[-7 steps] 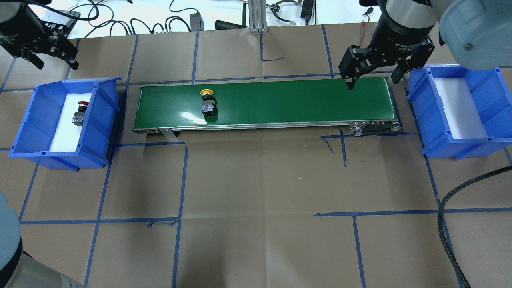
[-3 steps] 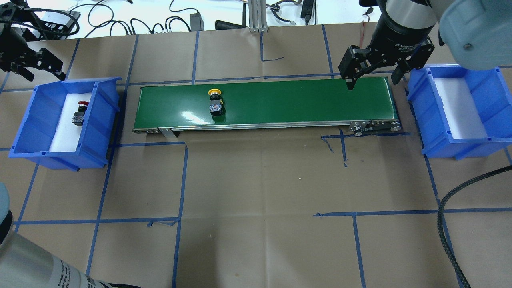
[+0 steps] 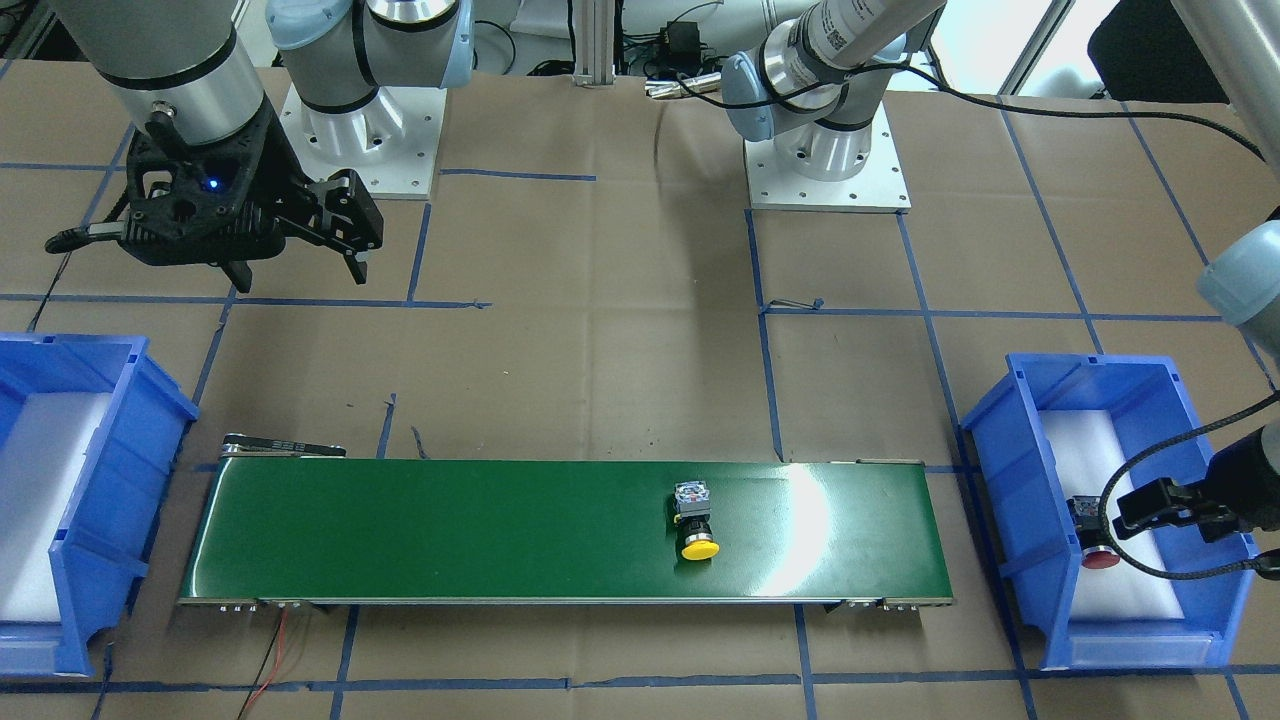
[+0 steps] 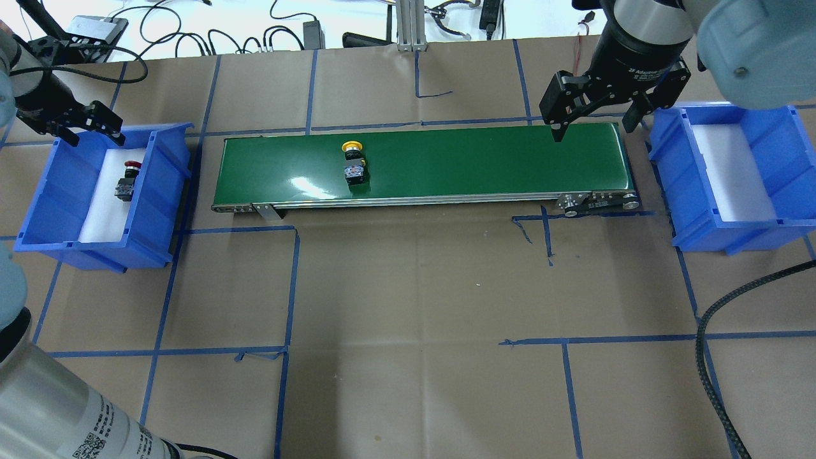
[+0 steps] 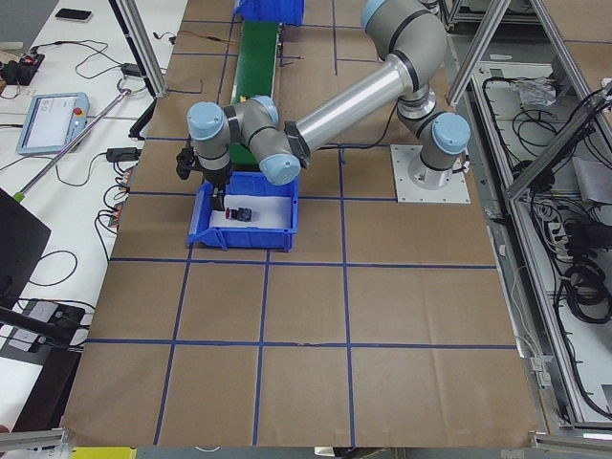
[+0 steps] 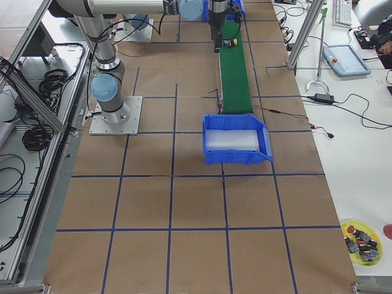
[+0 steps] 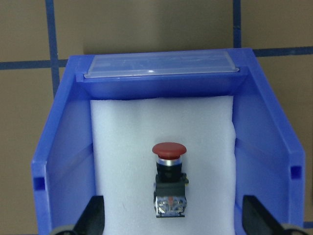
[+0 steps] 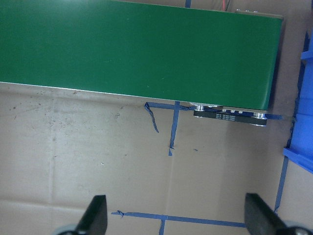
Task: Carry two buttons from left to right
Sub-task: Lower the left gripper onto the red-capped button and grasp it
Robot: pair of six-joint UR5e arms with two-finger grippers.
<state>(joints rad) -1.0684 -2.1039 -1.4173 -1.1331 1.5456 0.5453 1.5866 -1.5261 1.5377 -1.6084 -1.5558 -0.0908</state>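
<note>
Over left bin [image 4: 54, 191] rim: left gripper [image 4: 95, 135] jaws spread wide, empty. Red button [image 7: 168, 178] on its side on white foam below, untouched. Right gripper [image 4: 594, 131] jaws also apart, empty, above right end of green belt [image 4: 478, 159]. Yellow button [image 4: 352, 162] on belt, left of centre. Right bin [image 4: 774, 166] holds no button: neither delivery judged complete.

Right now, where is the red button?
The red button lies on the white foam inside the blue bin at the overhead view's left, just off the left end of the green conveyor.
</note>
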